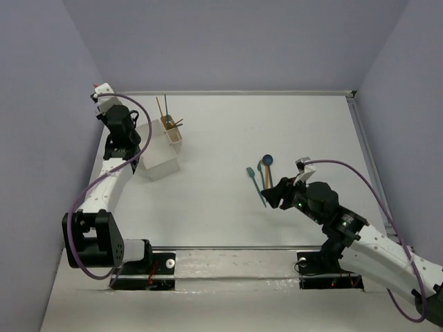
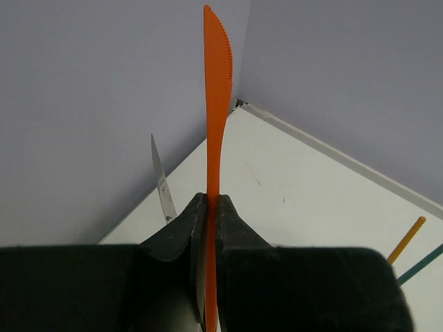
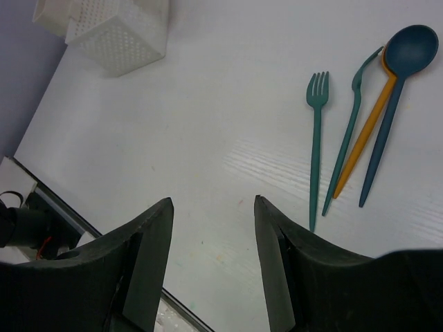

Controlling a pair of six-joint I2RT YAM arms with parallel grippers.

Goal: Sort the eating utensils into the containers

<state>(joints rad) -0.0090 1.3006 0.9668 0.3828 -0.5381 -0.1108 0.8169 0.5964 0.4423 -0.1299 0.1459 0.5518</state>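
A slim orange plastic knife with a serrated edge (image 2: 217,104) stands upright. Its handle is pinched between the closed fingers of the left claw (image 2: 212,202) and its blade rises well above the fingertips. In the overhead view that claw sits just left of the tall white perforated plastic container (image 1: 163,158), which has thin sticks (image 1: 166,111) poking from its far end. Well apart to the right, four loose pieces lie side by side on the white table (image 1: 228,124): a teal plastic fork (image 3: 316,138), a second teal utensil on its edge (image 3: 348,145), an orange handle (image 3: 365,135) with its head hidden, and a dark teal round-bowled spoon (image 3: 410,48). The right claw (image 3: 212,204) hovers just short of their handle ends, fingers (image 3: 156,232) spread apart with nothing between them.
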